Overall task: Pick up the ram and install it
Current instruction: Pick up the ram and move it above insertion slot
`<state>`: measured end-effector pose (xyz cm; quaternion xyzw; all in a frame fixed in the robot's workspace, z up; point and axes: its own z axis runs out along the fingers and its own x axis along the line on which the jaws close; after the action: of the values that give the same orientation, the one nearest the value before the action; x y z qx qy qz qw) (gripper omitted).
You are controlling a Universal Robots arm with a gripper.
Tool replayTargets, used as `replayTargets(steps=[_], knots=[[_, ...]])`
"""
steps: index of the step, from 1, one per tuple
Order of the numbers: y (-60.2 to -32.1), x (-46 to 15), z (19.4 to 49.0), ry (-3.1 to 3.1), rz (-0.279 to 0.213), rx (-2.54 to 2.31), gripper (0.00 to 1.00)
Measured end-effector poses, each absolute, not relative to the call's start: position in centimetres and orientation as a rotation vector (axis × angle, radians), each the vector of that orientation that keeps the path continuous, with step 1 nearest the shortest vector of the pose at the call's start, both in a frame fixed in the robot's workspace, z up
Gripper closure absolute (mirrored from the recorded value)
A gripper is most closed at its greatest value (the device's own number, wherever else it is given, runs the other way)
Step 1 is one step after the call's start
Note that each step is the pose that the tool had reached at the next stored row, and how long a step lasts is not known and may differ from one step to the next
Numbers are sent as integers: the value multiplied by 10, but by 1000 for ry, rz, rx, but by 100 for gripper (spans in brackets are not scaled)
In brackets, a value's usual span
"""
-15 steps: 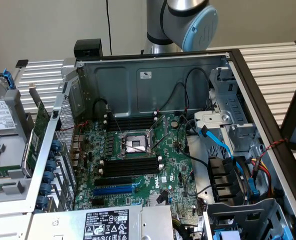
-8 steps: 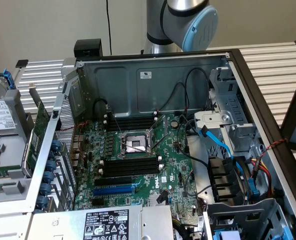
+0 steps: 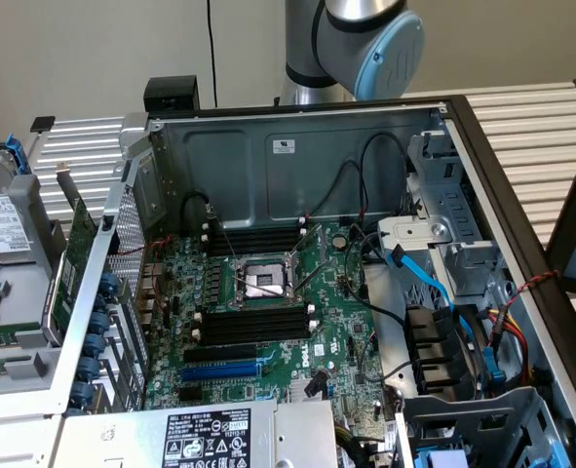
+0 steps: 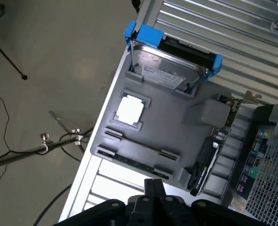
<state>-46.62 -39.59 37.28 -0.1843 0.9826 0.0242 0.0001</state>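
The ram (image 4: 131,163) is a long, thin, dark green stick lying in a holder near the edge of the grey parts tray (image 4: 176,134). My gripper (image 4: 154,187) hangs above that edge of the tray, well away from the ram, with its two dark fingers pressed together and nothing between them. In the exterior view, the open computer case holds the green motherboard (image 3: 312,336) with long black memory slots (image 3: 253,324) below the processor socket (image 3: 258,283) and more slots (image 3: 253,239) above it.
On the tray sit a hard drive (image 4: 169,66) in a blue caddy, a square processor chip (image 4: 129,109) and an upright expansion card (image 4: 209,155). Cables and a blue ribbon (image 3: 434,283) crowd the case at the exterior view's right. The arm's joint (image 3: 365,44) rises behind the case.
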Motion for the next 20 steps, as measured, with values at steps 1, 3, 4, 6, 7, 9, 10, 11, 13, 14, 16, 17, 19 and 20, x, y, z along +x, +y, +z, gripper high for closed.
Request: replayTargets(steps=[1, 3, 4, 6, 7, 9, 10, 11, 13, 14, 16, 17, 19, 20], knots=[[-396, -466, 373, 3082, 76, -607, 89], [-396, -466, 373, 3071, 76, -665, 89], [-396, -466, 373, 3065, 76, -691, 89], [-396, -466, 372, 3053, 76, -749, 89], [-396, -466, 372, 3046, 76, -776, 89], [-396, -466, 372, 3033, 76, -832, 89], [-396, -466, 372, 3025, 76, -859, 89], [-396, -466, 372, 3018, 76, -886, 89], [-396, -466, 372, 3002, 76, -941, 89], [-396, -466, 372, 2994, 76, -968, 89], [-396, -466, 372, 2977, 76, -1023, 89], [-396, -466, 372, 2968, 75, -1050, 89], [-396, -466, 372, 2949, 75, -1104, 89], [-396, -466, 372, 2939, 75, -1131, 89]])
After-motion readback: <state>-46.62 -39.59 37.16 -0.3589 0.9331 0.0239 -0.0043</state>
